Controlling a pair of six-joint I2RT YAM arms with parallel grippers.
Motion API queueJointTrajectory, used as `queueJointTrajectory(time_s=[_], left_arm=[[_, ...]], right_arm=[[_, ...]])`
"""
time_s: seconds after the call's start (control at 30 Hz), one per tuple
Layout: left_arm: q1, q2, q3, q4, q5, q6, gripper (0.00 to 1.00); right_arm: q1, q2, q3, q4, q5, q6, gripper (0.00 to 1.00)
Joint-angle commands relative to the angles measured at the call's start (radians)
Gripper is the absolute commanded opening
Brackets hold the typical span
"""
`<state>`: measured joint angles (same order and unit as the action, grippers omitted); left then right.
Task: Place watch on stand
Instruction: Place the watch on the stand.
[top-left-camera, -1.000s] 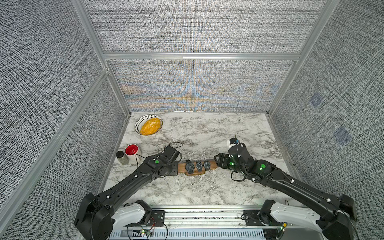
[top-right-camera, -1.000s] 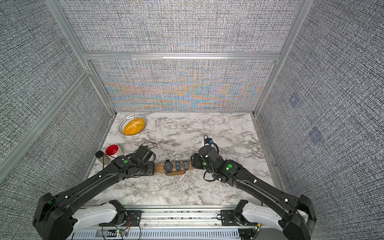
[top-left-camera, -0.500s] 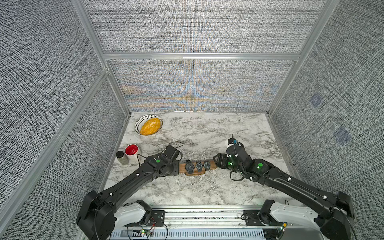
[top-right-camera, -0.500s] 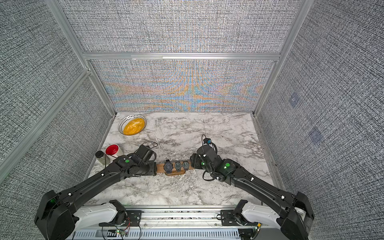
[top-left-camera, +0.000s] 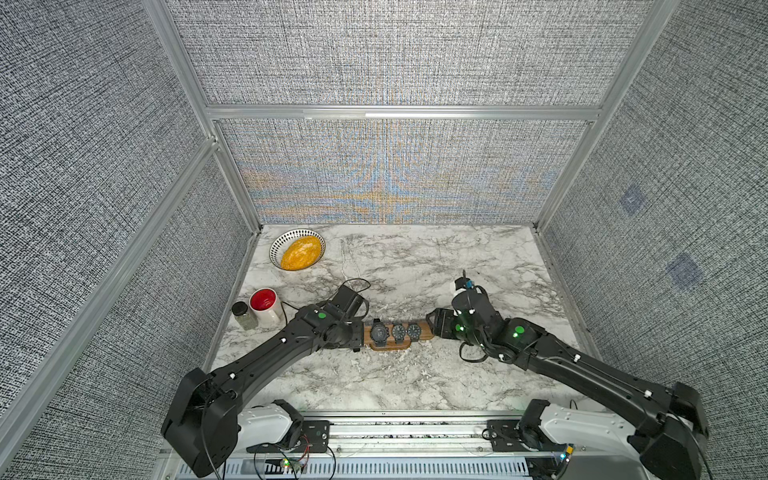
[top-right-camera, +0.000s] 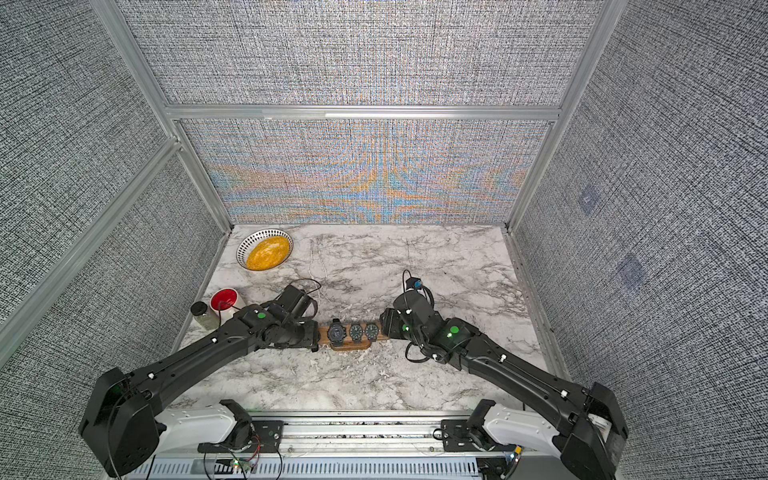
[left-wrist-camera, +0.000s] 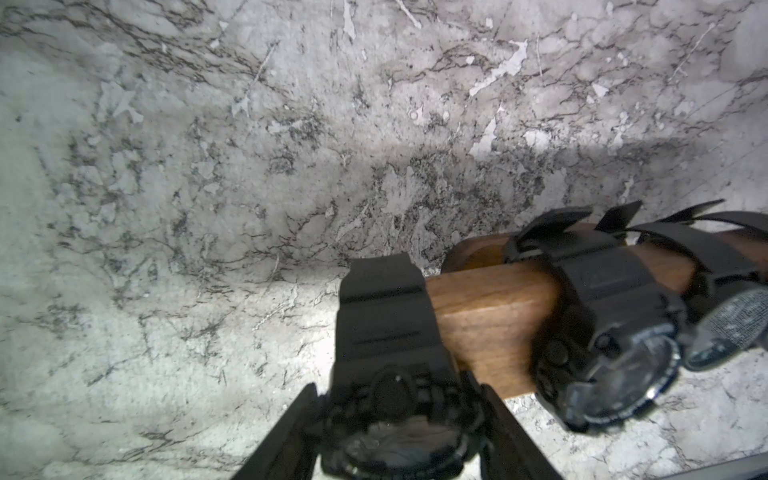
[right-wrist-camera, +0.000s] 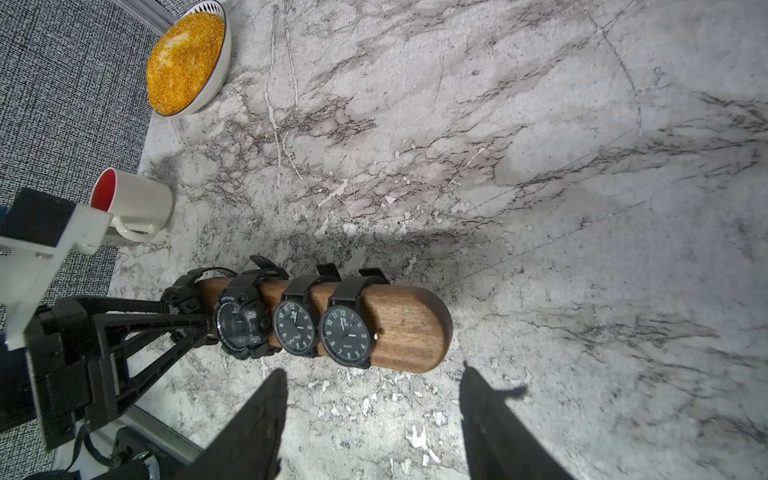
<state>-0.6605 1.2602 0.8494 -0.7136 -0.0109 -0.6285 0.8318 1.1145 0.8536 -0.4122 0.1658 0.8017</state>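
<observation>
Watch (left-wrist-camera: 395, 390) btwn left jaws, at stand (left-wrist-camera: 490, 316) end.

The left arm (top-left-camera: 266, 359) and the right arm (top-left-camera: 582, 368) are matte black, with round green lights (top-left-camera: 321, 315), thin black cables (top-left-camera: 467, 356) and white bases (top-left-camera: 266, 420).
</observation>
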Motion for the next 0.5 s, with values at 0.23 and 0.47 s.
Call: queueJointTrajectory(time_s=[0.23,0.47], left_arm=[[0.001,0.01,0.029,-0.009,0.048,0.008,0.37],[0.0,0.018,0.03,-0.001,0.075,0.003,0.53]], right_arm=[[0.0,0.001,-0.013,0.029,-0.018,-0.003,0.67],[0.0,0.01,-0.01,0.036,-0.032,-0.008,0.67]])
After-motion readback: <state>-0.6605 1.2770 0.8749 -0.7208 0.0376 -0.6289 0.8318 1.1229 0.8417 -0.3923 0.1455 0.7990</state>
